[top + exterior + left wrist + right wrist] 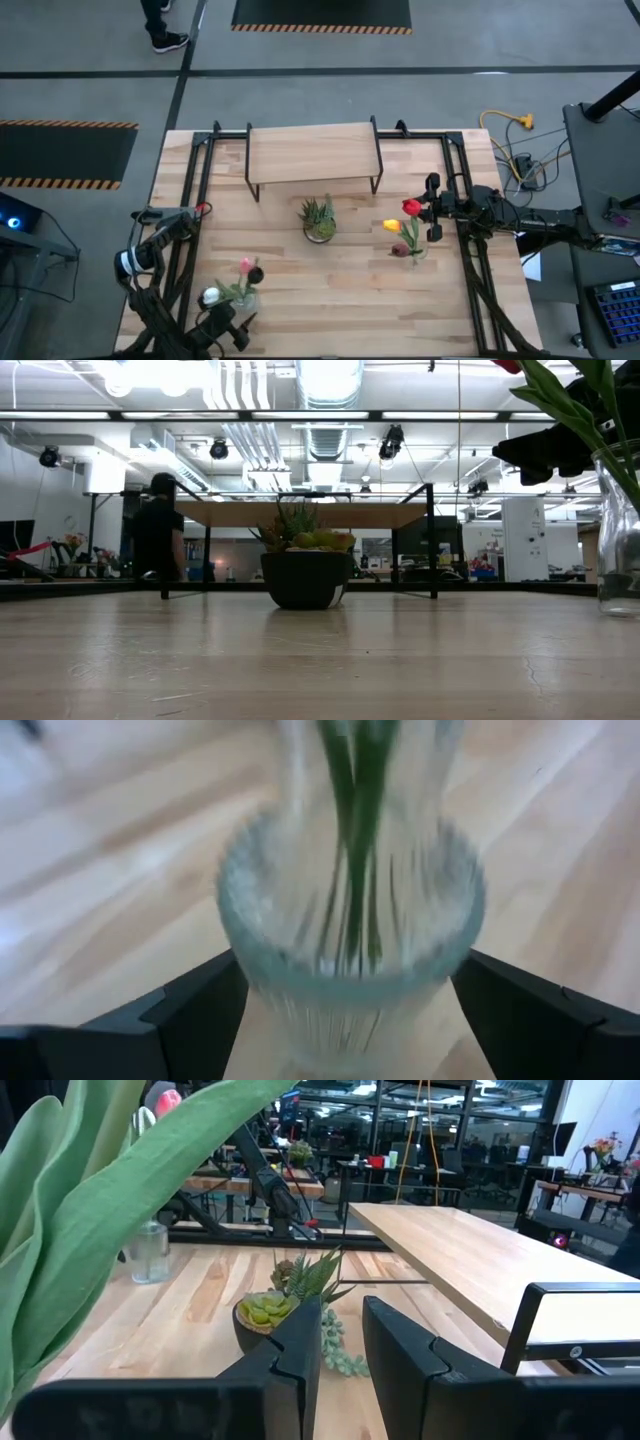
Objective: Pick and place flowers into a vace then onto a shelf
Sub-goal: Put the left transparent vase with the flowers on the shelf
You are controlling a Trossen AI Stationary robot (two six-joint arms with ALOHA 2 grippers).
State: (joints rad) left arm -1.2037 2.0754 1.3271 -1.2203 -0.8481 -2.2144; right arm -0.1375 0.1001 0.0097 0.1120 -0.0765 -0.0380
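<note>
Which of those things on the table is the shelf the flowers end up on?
Start at the big slatted wooden table and look to its far edge. There a low light-wood board on thin black legs stands behind the small potted succulent; nothing else on the table is flat-topped and raised.

Potted plant blocks the shelf front; table front centre open.

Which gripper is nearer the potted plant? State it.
Right. The right gripper is beside the potted plant, across open table, next to flowers in a vase. The left gripper is farther off, at the front edge, around a vase.

Green tulip leaf above claw
</note>
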